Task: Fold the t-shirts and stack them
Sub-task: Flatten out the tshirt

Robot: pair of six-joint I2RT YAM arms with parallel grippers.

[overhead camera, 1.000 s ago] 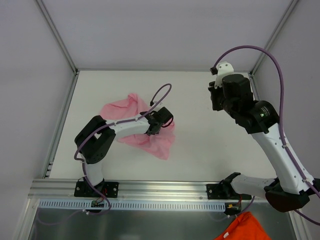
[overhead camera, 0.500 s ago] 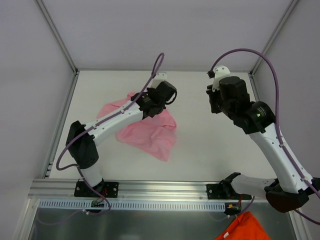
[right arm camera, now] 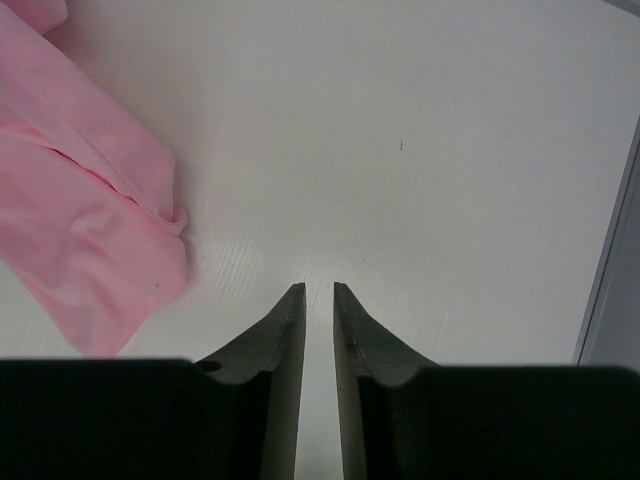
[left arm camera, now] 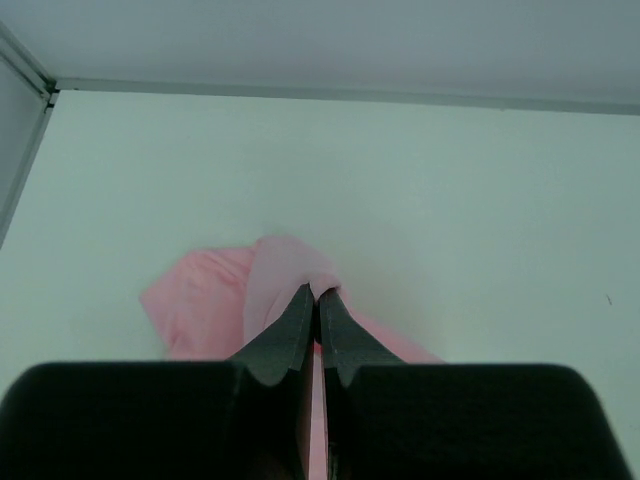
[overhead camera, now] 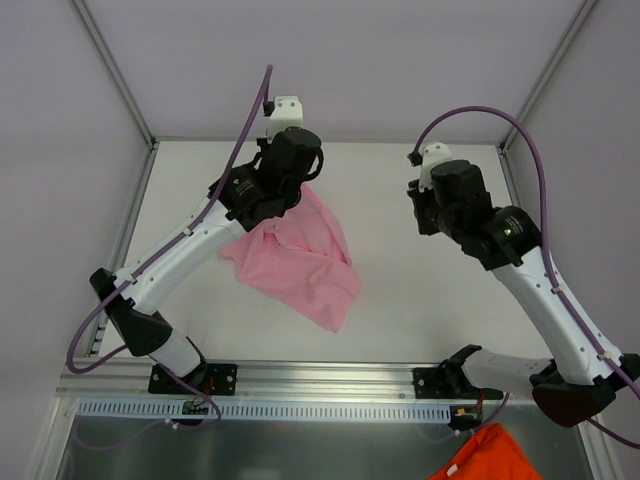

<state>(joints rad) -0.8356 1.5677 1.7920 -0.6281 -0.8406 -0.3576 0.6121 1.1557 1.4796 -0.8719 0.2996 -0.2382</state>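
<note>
A plain light pink t-shirt (overhead camera: 300,255) hangs crumpled from my left gripper (overhead camera: 283,203), its lower end trailing on the white table (overhead camera: 420,290). In the left wrist view the left gripper (left arm camera: 318,293) is shut on a pinched fold of the t-shirt (left arm camera: 205,310), well above the table. My right gripper (overhead camera: 420,212) hovers over bare table to the right of the shirt. In the right wrist view the right gripper (right arm camera: 319,288) holds nothing, its jaws almost together, and the t-shirt (right arm camera: 90,225) lies at the left.
An orange cloth (overhead camera: 490,455) lies below the table's near edge at the bottom right. A metal rail (overhead camera: 330,378) runs along the near edge. Frame posts (overhead camera: 118,80) and white walls enclose the table at the back and sides.
My left gripper has risen and moved toward the back of the table, pulling the pink t-shirt up with it. The shirt has stretched out below it. My right arm has shifted slightly left.
</note>
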